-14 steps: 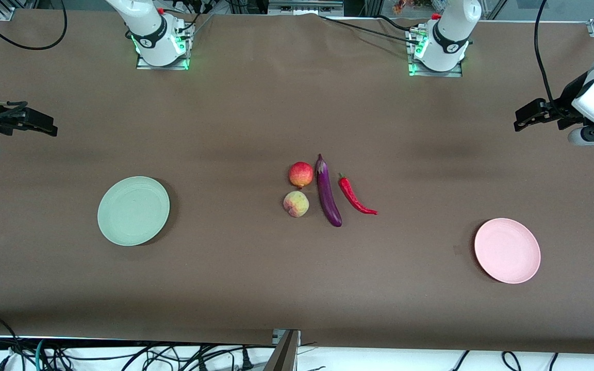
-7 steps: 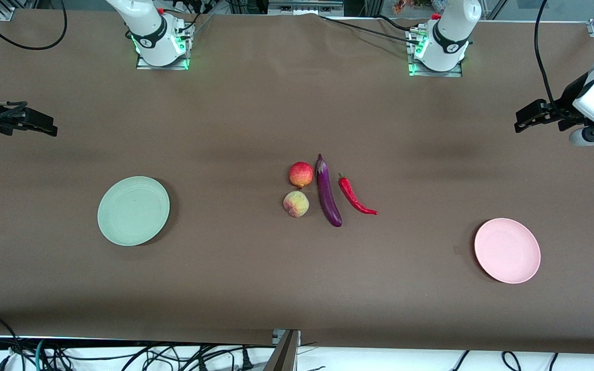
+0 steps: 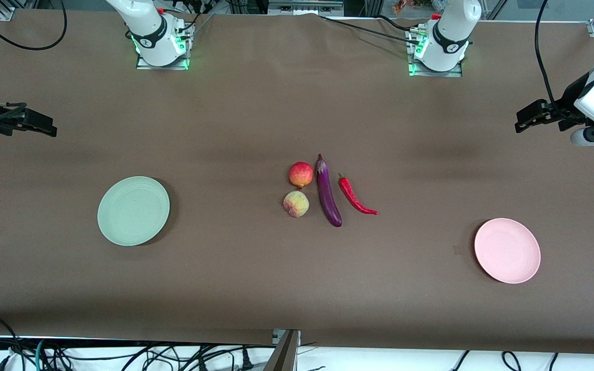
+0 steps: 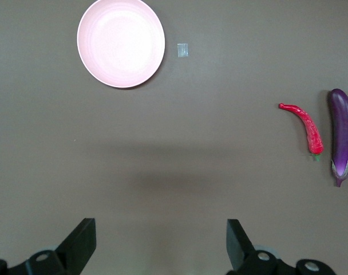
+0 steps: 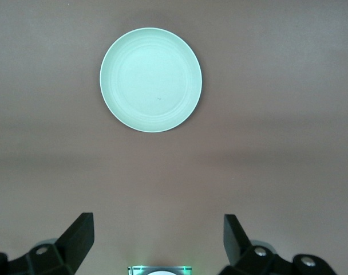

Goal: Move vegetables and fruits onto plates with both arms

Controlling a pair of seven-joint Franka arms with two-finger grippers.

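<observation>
Front view. Nothing has been transferred yet. The green plate [image 3: 133, 211] lies toward the right arm's end of the table and the pink plate [image 3: 507, 250] toward the left arm's end; both are bare. All four items sit together mid-table, well apart from either plate: the red fruit [image 3: 301, 174], with the peach [image 3: 296, 203] just beside it and nearer the camera; the eggplant [image 3: 327, 192] alongside both, toward the left arm's end; the chili [image 3: 355, 196] just beside the eggplant on that same side. The left gripper [image 3: 526, 117] hangs over the table edge at its own end, above the bare cloth and up from the pink plate. The right gripper [image 3: 42, 125] hangs likewise at its end. Neither holds anything. All four transfers remain, two per plate by my reading.

Left wrist view. Jaws spread wide, nothing between them; left fingertips [image 4: 82, 240] frame bare cloth. Pink plate [image 4: 121, 43], chili [image 4: 304, 126] and eggplant [image 4: 341, 132] visible, plus a small pale tag [image 4: 183, 50] on the cloth near the plate.

Right wrist view. Jaws spread wide, empty; right fingertips [image 5: 79, 235] at frame edge. Green plate [image 5: 150, 79] alone on the cloth.

Surface and room. The brown table cover [image 3: 256, 103] is matte, with faint creases. Black cables [image 3: 121, 355] trail below the table's front edge.
</observation>
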